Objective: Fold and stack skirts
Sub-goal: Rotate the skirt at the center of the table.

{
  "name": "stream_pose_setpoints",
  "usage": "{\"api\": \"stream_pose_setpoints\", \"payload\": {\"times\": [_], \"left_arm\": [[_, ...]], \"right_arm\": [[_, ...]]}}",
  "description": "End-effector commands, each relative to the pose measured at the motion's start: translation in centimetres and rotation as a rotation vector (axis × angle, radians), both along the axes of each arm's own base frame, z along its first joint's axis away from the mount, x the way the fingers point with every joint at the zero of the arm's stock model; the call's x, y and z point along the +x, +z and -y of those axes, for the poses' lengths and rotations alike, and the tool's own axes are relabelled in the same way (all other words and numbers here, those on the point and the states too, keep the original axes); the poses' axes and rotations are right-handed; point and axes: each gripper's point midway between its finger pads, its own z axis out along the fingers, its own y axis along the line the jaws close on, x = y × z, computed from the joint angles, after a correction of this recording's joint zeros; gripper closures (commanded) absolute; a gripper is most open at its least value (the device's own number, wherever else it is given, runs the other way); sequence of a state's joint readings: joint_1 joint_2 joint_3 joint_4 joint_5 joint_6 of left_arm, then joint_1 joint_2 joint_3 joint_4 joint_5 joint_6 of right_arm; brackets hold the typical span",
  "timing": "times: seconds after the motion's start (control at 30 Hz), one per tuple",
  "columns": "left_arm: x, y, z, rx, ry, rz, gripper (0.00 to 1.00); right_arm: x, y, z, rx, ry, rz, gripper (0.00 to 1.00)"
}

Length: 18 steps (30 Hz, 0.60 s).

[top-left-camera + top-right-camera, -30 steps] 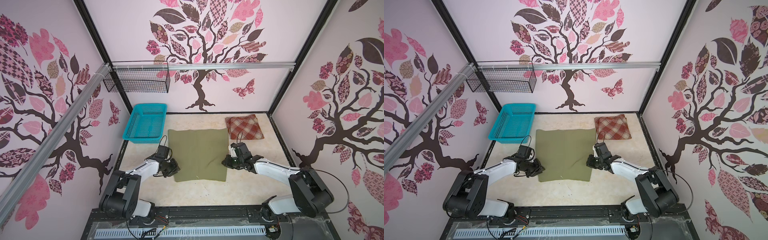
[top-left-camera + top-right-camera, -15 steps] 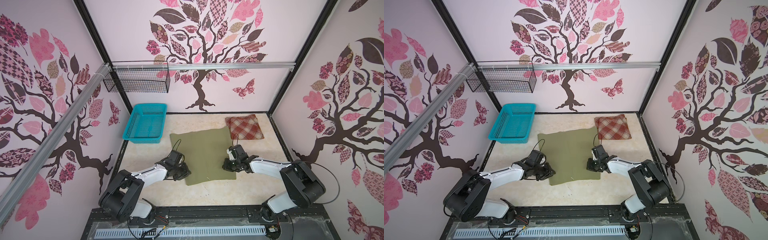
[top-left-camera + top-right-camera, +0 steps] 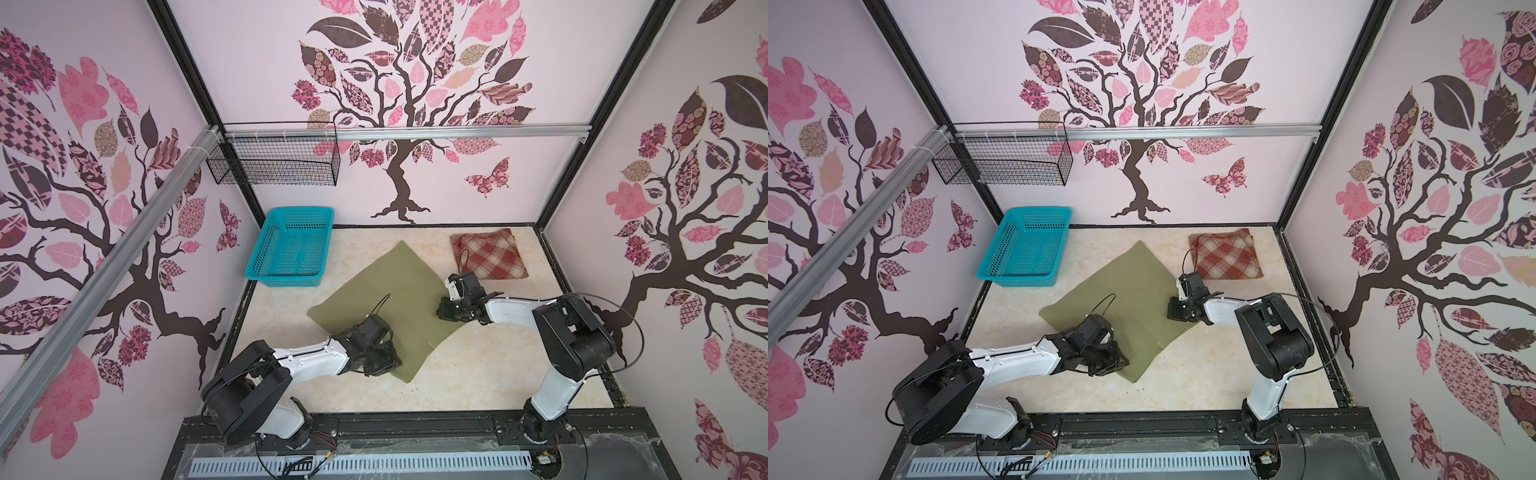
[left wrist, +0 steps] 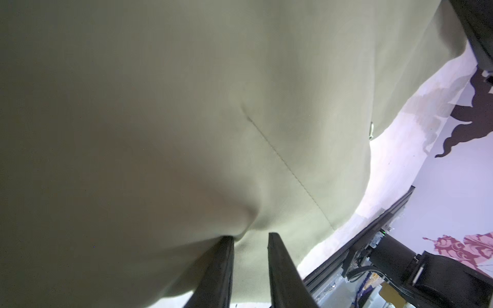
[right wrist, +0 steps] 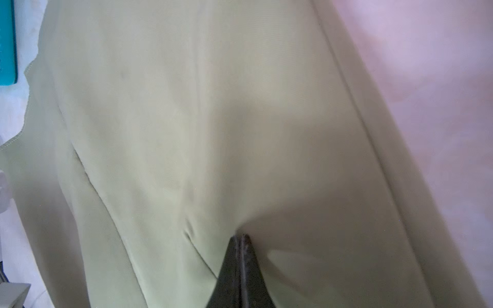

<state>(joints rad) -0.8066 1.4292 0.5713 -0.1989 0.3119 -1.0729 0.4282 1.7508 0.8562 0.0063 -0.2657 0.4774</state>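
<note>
The olive-green skirt (image 3: 390, 286) (image 3: 1125, 286) lies flat on the table, turned cornerwise like a diamond. My left gripper (image 3: 384, 361) (image 3: 1113, 361) is at its near corner. In the left wrist view the fingers (image 4: 224, 266) stand a little apart, with olive cloth (image 4: 240, 106) puckering into the gap of the gripper (image 4: 250, 238). At the skirt's right edge sits my right gripper (image 3: 446, 311) (image 3: 1177, 311). Its jaws (image 5: 241, 236) are pressed together, and the cloth (image 5: 213, 106) wrinkles at their tips. The plaid skirt (image 3: 488, 254) (image 3: 1225, 254) lies folded at the back right.
A turquoise plastic basket (image 3: 286, 275) (image 3: 1017, 279) stands at the back left, close to the olive skirt's left corner. Above it a black wire basket (image 3: 274, 160) hangs on the wall rail. A black frame (image 3: 415, 424) borders the table's near edge.
The olive skirt has swung from square-on to cornerwise. My left gripper moved nearer and rightward, dragging its edge along. The right gripper stayed near the right edge.
</note>
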Motion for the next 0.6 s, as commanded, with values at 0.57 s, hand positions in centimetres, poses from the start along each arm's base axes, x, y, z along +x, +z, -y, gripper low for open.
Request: {"api": "stream_pose_setpoints", "payload": {"times": [0.57], "left_arm": [[9.8, 7.6, -23.0, 0.031, 0.641, 0.110, 0.50]], "right_arm": [[-8.2, 7.6, -3.6, 0.094, 0.210, 0.088, 0.65]]}}
